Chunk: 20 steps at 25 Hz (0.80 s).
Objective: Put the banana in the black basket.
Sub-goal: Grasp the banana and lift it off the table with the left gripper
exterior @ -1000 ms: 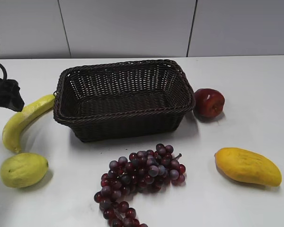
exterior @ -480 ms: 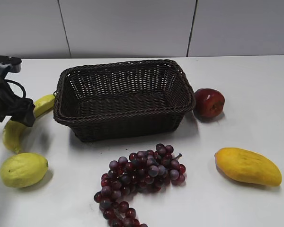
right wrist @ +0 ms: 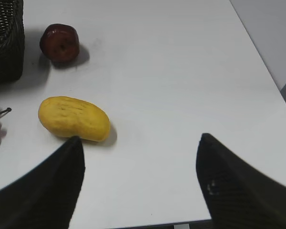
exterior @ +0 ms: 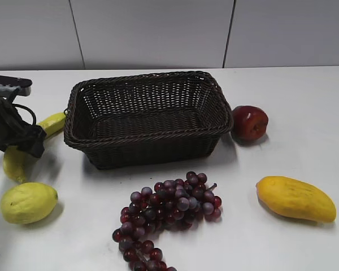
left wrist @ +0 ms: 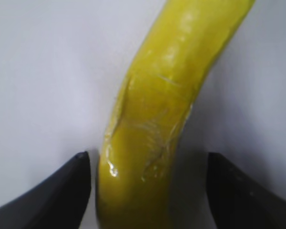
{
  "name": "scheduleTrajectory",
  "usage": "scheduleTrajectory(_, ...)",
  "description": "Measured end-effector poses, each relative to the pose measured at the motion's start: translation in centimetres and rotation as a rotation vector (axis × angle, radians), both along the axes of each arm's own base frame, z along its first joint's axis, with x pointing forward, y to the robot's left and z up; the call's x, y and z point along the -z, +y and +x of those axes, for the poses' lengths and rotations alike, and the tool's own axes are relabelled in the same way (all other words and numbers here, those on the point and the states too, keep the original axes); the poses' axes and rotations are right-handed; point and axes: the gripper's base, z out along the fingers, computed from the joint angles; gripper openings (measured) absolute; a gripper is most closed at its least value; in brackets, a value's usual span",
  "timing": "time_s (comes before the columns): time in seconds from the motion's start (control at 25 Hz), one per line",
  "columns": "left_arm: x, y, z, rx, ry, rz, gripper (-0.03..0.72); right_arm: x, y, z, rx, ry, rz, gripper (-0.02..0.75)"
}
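Observation:
The banana (exterior: 52, 122) lies on the white table left of the black basket (exterior: 147, 144), its middle hidden by my left gripper (exterior: 24, 144). In the left wrist view the banana (left wrist: 157, 124) runs between the open jaws (left wrist: 148, 164); the left fingertip is almost touching it, and the right fingertip stands apart with a gap. The basket is empty and upright. My right gripper (right wrist: 140, 143) is open and empty above bare table, out of the exterior view.
A round yellow-green lemon (exterior: 27, 202) lies just in front of the banana. A bunch of purple grapes (exterior: 166, 212) lies in front of the basket. A red apple (exterior: 250, 122) sits right of the basket, and a mango (exterior: 295, 198) at front right, also in the right wrist view (right wrist: 74, 118).
My left gripper has come in from the left edge and dropped down over the banana's middle, now straddling it. The banana and other fruit have not moved.

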Motion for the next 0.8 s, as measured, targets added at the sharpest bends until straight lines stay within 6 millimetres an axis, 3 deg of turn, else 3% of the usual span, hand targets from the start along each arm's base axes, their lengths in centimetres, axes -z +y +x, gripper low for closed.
scheduleTrajectory(0.24, 0.0, 0.0, 0.0, 0.0, 0.0, 0.0, 0.314, 0.0, 0.0, 0.0, 0.0, 0.0, 0.0, 0.584)
scheduleTrajectory(0.6, -0.8, -0.1, 0.3, 0.003, 0.018, -0.001, 0.312, 0.0, 0.0, 0.0, 0.0, 0.0, 0.0, 0.584)
scheduleTrajectory(0.8, -4.8, 0.2, 0.9, -0.006, -0.049, 0.022, 0.312, 0.0, 0.0, 0.0, 0.0, 0.0, 0.0, 0.584)
